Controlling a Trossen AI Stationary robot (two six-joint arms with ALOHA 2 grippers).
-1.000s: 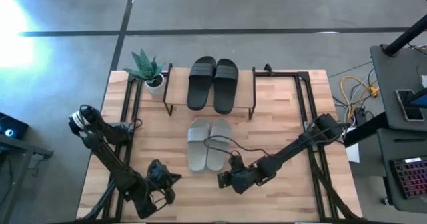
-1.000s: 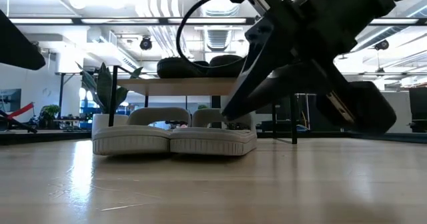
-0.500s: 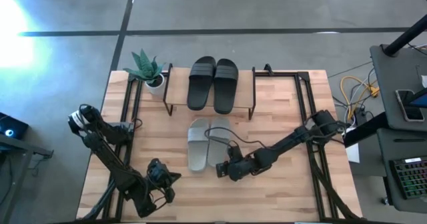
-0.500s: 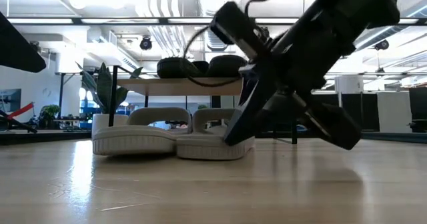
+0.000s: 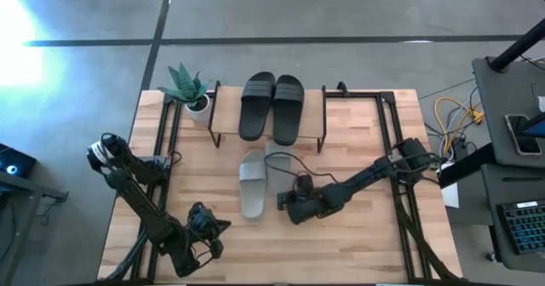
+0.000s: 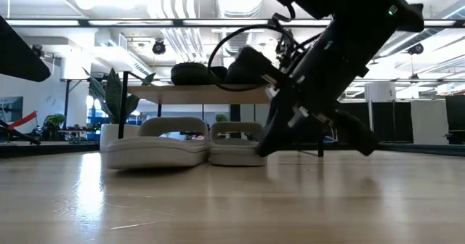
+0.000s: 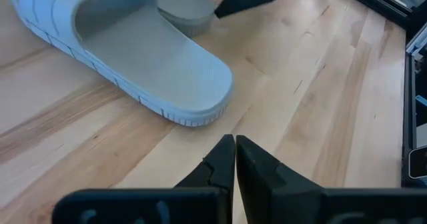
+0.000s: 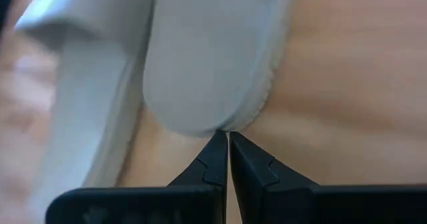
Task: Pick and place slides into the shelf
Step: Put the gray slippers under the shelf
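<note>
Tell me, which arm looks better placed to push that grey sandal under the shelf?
The right. Its tool, shut, touches the right grey slide's heel. The left tool waits near the table's front edge.

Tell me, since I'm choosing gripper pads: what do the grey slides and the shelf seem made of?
The grey slides look like moulded foam or soft rubber: matte, finely textured footbed, ribbed sole edge. The shelf seems to have a pale wooden board with visible grain on thin black legs, probably metal.
</note>
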